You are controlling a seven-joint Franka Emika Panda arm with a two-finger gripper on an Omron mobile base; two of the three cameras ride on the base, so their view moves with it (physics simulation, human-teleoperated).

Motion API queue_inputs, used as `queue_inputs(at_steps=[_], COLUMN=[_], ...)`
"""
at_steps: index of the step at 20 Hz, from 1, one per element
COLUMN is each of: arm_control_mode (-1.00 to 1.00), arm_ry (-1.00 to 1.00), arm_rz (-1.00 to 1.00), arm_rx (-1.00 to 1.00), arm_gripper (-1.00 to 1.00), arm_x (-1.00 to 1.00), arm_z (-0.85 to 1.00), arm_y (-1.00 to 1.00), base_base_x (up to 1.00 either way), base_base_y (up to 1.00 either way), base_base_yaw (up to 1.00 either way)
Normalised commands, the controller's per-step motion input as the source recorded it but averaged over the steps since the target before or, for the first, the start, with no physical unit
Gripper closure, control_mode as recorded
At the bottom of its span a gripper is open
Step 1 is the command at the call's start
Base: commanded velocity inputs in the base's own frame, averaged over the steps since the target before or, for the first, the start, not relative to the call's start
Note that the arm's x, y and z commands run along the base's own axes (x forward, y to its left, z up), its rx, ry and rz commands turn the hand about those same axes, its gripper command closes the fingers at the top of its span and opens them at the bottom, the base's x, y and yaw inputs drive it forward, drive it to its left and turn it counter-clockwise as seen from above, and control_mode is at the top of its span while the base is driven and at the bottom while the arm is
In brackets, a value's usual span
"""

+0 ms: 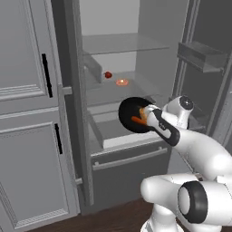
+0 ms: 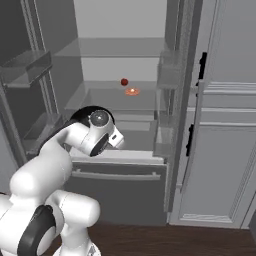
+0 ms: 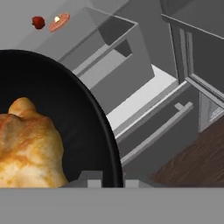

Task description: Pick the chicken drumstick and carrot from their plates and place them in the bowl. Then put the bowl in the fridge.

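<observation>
Nearest, a white robot arm is seen reaching forward from its base toward an open fridge (image 1: 136,59). At the arm's end, the gripper (image 3: 107,178) is clamped on the rim of the bowl (image 1: 129,113), with one finger tip on each side of the black wall; the rim hold seems chosen so the contents are left undisturbed. The bowl is carried in the air, tipped toward the left base camera, so its dark inside is shown.

Inside the bowl, the chicken drumstick (image 3: 26,146) is seen as a golden-brown lump, close up in the hand view. The carrot (image 1: 138,120), a short orange stick, lies beside it.

Just beyond the bowl, the pale floor (image 1: 120,136) at the fridge's lower level is seen. The bowl is judged to be on its way in, not yet set down.

Farther back, on a grey shelf (image 2: 115,97), a small red fruit (image 2: 124,81) and a small orange disc (image 2: 132,91) are resting.
</observation>
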Motion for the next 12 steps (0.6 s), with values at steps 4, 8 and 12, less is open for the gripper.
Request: queue_inputs(at_steps=[4, 8, 12], arm_control_mode=[1.0, 1.0, -1.0], arm_ry=[0.0, 0.0, 0.01], arm_rz=[0.0, 0.0, 0.0], arm_rx=[0.0, 0.0, 0.01], arm_gripper=[1.0, 1.0, 1.0], arm_x=[0.0, 0.0, 0.0], arm_z=[0.0, 0.0, 0.19], arm_y=[0.0, 0.0, 0.07], base_base_x=[0.93, 0.88, 0.2], base_base_y=[-0.15, 0.11, 0.09], base_base_yaw=[0.02, -0.08, -0.02])
